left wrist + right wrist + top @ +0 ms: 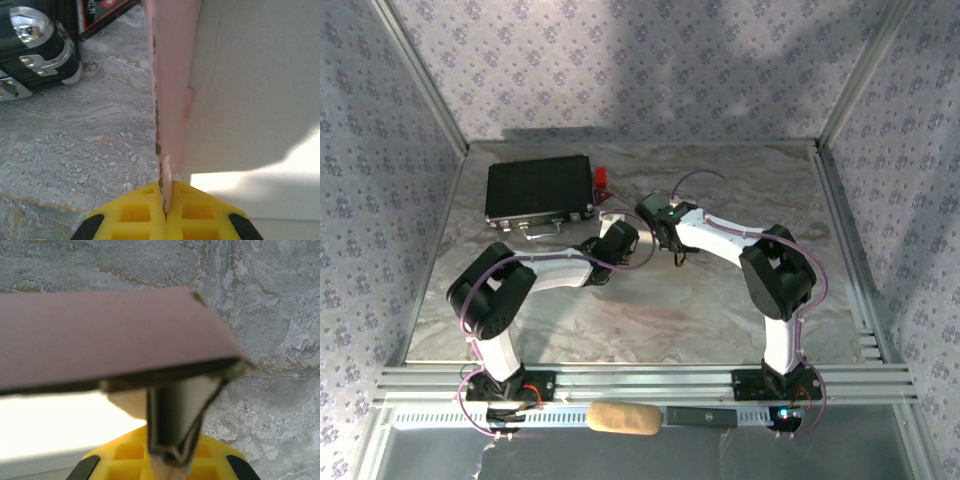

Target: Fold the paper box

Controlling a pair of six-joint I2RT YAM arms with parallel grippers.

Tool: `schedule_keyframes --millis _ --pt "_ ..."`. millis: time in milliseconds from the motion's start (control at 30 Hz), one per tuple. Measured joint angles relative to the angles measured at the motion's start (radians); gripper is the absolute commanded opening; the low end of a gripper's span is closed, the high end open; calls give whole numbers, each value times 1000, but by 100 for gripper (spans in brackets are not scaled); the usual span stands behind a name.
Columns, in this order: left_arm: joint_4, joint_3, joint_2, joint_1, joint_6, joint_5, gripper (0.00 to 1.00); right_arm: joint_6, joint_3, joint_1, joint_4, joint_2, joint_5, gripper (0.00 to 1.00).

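Now my left gripper (165, 216) is pinched tight on a thin pink edge of the paper box (172, 95). The card stands up straight from my jaws. My right gripper (167, 460) is pinched tight too, on a few folded layers of the same box. A wide pink panel lies across above them. The box sits between my two grippers over the table (650, 310), near the middle and just to the right of the black case (540, 188). I cannot tell if any part of it touches the table.

I think a few things can go wrong here. The card is thin, so if my two arms pull away from each other, it may rip at a slit. My left jaws have only a small bit of the edge, so it may slide out when I turn. If I push the wrong way, the box may get a bend where no fold should be. And if I swing left, a flap may bump the black case.
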Motion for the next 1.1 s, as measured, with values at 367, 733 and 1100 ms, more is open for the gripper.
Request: schedule_keyframes --millis 367,733,1100 --pt "-12 -42 -29 -6 -5 11 42 1 -6 -9 23 0 -1 0" --pt "-14 -55 -154 106 105 203 45 -1 -6 -9 23 0 -4 0" --pt "-37 -6 -105 117 152 276 38 -3 -5 -12 23 0 -11 0"
